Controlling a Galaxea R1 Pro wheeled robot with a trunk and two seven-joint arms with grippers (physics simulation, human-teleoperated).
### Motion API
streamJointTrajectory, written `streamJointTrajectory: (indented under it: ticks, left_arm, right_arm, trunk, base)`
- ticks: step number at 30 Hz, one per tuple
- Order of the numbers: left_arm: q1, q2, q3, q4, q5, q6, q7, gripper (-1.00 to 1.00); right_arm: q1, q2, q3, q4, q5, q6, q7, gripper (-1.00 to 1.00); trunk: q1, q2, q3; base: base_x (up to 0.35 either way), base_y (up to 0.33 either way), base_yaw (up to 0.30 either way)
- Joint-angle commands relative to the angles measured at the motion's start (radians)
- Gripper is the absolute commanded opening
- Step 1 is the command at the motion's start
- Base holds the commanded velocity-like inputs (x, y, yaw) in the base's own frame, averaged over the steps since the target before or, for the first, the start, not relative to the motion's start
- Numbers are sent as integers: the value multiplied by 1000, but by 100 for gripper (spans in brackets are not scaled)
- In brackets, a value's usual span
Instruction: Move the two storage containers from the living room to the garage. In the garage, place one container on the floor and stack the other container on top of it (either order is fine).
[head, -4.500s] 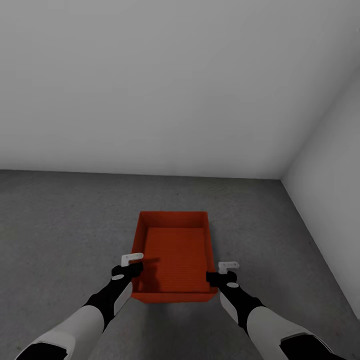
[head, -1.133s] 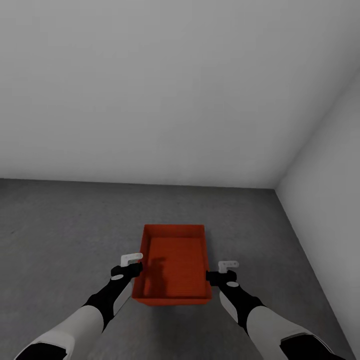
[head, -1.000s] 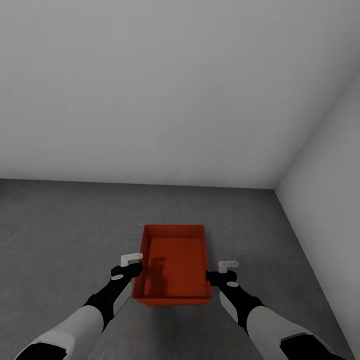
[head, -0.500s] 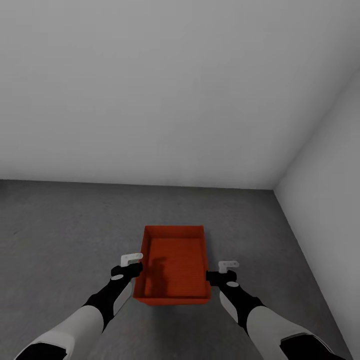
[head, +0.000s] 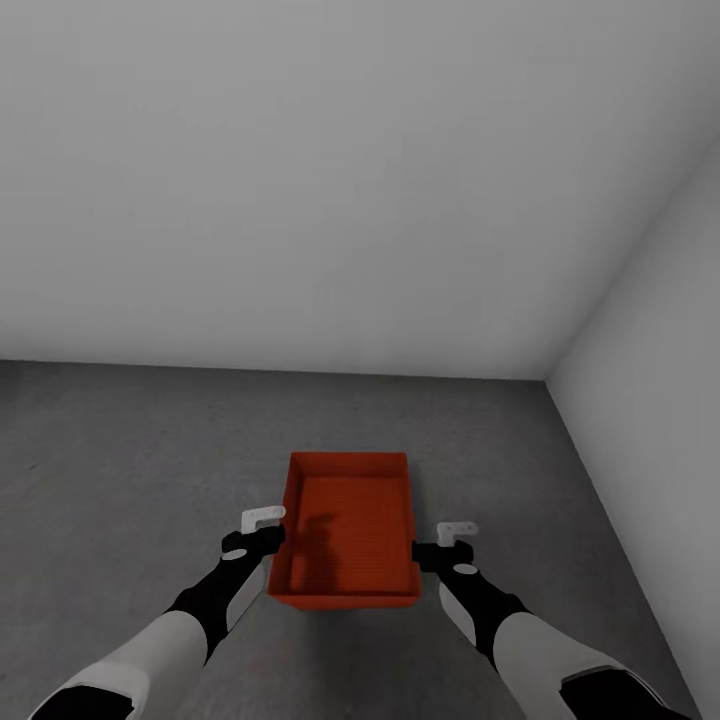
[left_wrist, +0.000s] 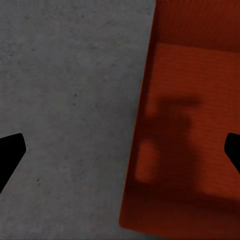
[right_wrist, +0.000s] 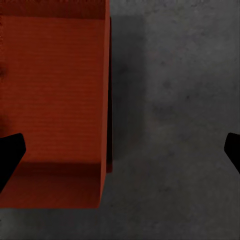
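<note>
Orange-red storage container (head: 348, 540) rests on top of its twin in the garage, seemingly a little farther off than moments ago, between the left gripper (head: 258, 527) and right gripper (head: 450, 541), both jaws released

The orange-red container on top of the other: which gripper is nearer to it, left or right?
Left, narrowly. The left gripper hovers above the container's left wall, while the right gripper hangs just outside its right wall, over the floor. Both are open.

We see bare dark grey concrete floor (head: 130, 450) on every side of the orange-red rectangular open-topped container (head: 347, 530). The plain white walls (head: 640, 380) close off the far and right edges, meeting in the far right corner.
</note>
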Motion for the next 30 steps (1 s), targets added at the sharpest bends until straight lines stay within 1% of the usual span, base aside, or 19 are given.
streamJointTrajectory:
  ticks: [1, 20, 30]
  left_arm:
    - [0, 1, -9, -1, 10, 1, 7, 100]
    - [0, 2, -9, -1, 10, 5, 7, 100]
    - [0, 0, -10, 2, 11, 10, 7, 100]
  right_arm:
    - [-1, 0, 9, 1, -11, -4, -5, 100]
    - [-1, -1, 8, 5, -10, -14, -7, 100]
    - [-1, -9, 7, 9, -11, -17, -6, 100]
  trunk:
    - [-4, 7, 2]
    - [-77, 140, 62]
    - [-115, 210, 93]
  base:
    - [0, 0, 0]
    - [0, 0, 0]
    - [0, 0, 0]
